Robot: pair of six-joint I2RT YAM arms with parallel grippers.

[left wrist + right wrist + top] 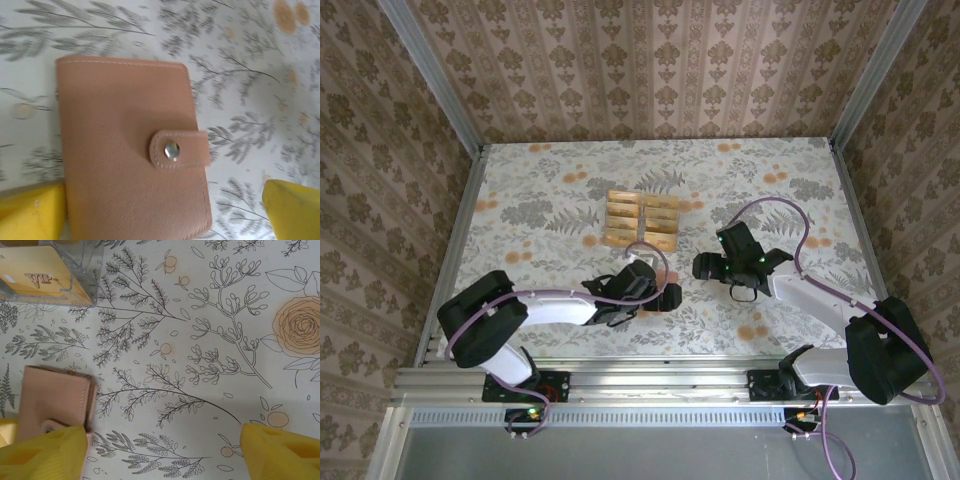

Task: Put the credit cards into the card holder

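Note:
The card holder (125, 150) is a pinkish-brown leather wallet, lying closed on the table with its snap tab fastened. My left gripper (162, 215) is open just above it, with the yellow fingers (30, 212) on either side of its near end. In the top view the wallet (642, 262) peeks out beside the left gripper (663, 296). The tan credit cards (640, 220) stand in a clear rack behind it, with one card (35, 272) in the right wrist view. My right gripper (165, 455) hangs open over bare cloth, to the right of the wallet (55, 402).
The table is covered by a floral cloth (770, 180) and closed in by patterned walls. The clear plastic rack (75, 270) holds the cards upright at mid-table. Both arms meet near the table's middle front.

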